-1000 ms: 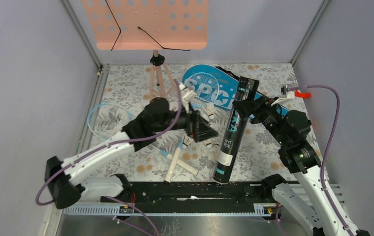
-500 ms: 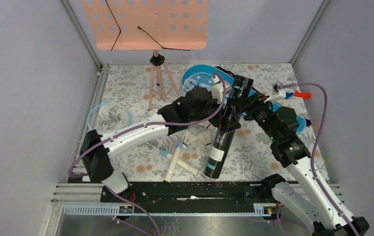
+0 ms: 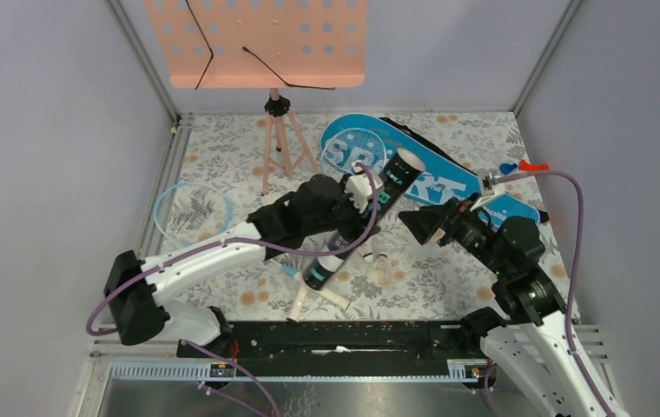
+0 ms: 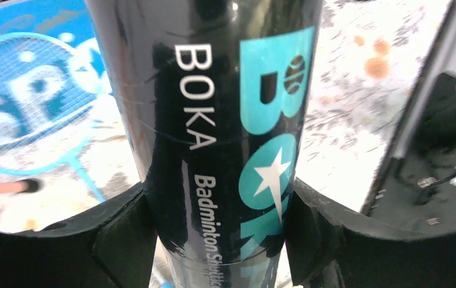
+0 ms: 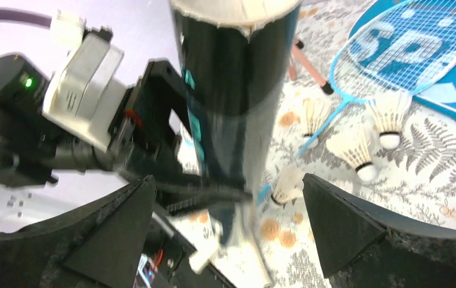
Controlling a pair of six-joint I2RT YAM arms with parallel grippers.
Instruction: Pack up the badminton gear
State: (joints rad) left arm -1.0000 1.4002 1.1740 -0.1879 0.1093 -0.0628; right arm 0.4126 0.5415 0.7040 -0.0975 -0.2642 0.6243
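The left claw (image 3: 357,207) is clenched on the black tube (image 3: 399,171), grasping it partway along its length. In the left wrist view its two fingers (image 4: 126,231) press against both sides of the tube (image 4: 213,120), just below the white "BOKA" lettering. The tube slants across the middle of the flowered counter (image 3: 483,130) — its pale-topped end points far and right, over the edge of the blue bag (image 3: 448,178), while its other end sits nearer, close to the pale racket handles (image 3: 309,300). Whether that near end touches the counter cannot be told. The right claw (image 3: 412,222) is released, jaws spread wide, just to the right of the tube and apart from it. In the right wrist view the tube (image 5: 231,90) stands beyond the parted fingers (image 5: 357,234). White shuttlecocks (image 3: 382,274) lie loose on the counter between the two arms, near the tube's lower half. The left racket (image 3: 192,208) has its light-blue head flat on the counter at the left, well apart from the bag. The far racket (image 3: 357,143) rests its head on the lettered end of the bag. Behind them, at the far side, the peach music stand (image 3: 266,39) rises on its tripod.
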